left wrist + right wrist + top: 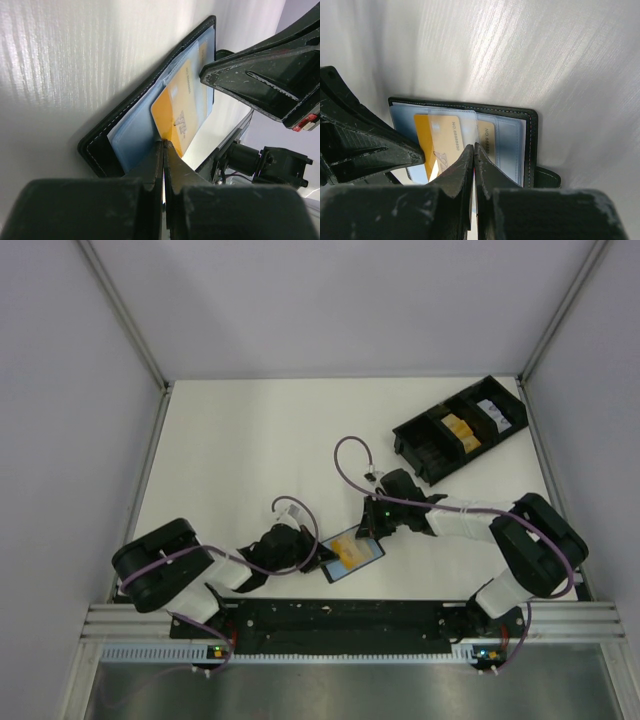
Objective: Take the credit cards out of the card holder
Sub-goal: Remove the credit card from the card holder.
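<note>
White table, walled in. Card holder: lying open near the front edge. Orange card: sticking partway out of its pocket. Left claw: jaws together, tips touching the card's corner, apparently working it out. Right claw: jaws together, bearing on the pocket, seemingly pinning the holder.

Up close from the right wrist: small dark print running along the orange card, "NO" and then a string of digits, mostly eights by the look, last ones hard to fix. Same sort of line on the second card just beside it, "NO" clear, digits partly hidden. From the left wrist, a dark logo-like mark mid-card, shape only, unreadable. Up top, white slip in the tray: marks too small to read.
</note>
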You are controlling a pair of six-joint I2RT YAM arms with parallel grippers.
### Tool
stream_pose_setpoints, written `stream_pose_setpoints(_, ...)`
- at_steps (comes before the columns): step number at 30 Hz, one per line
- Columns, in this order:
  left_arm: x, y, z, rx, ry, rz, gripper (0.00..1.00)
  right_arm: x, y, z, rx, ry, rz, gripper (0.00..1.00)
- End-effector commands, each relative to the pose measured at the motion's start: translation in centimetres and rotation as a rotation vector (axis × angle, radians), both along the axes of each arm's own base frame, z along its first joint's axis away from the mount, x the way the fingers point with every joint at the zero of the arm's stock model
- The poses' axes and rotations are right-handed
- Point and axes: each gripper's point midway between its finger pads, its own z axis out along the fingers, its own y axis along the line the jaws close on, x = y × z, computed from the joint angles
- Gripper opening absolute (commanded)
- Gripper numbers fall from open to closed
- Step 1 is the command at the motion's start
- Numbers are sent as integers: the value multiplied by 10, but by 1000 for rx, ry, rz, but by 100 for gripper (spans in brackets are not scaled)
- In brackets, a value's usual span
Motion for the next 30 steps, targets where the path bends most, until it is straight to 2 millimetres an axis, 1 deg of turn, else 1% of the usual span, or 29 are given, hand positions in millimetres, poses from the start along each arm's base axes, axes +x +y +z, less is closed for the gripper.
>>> stream_pose_setpoints(1, 1, 0, 6, -20, -26, 9, 0, -8, -28, -28, -133, 51, -26, 0)
stream_pose_setpoints(4, 1, -4, 8, -24, -30, -9, 0, -4, -21, -13, -86, 14, -16, 0)
stream_pose_setpoints(8, -1, 2, 6, -23, -25, 3, 0, 4, -22, -3, -103, -22, -19, 0)
stream_pose_setpoints(11, -4, 8, 4, -5, -24, 8, 0, 3, -10, 12, -29, -33, 17, 0)
stream_pose_setpoints(15, -4, 12, 6, 12, -41, 7, 0, 2, 9, 40, 84, -86, 60, 0)
stream_pose_setpoints(17, -3, 12, 8, 13, -48, 7, 0, -1, 16, 46, 110, -88, 88, 0)
stream_pose_setpoints(18, -3, 11, 8, 15, -51, 3, 0, 0, 22, 50, 136, -96, 100, 0)
stream_pose_setpoints(20, -3, 9, 9, 15, -54, -2, 0, -2, 29, 50, 165, -77, 115, 2)
stream_pose_setpoints(22, -3, 9, 8, 15, -51, -6, 0, -1, 33, 45, 175, -62, 113, 2)
stream_pose_setpoints(23, -4, 10, 8, 13, -51, -5, 0, 0, 33, 40, 167, -53, 107, 2)
stream_pose_setpoints(27, -6, 14, 8, 5, -47, 5, 0, -2, 28, 18, 121, -7, 80, 2)
stream_pose_setpoints(30, -10, 20, 6, 8, -44, 10, 0, -2, 16, 4, 84, 13, 45, 2)
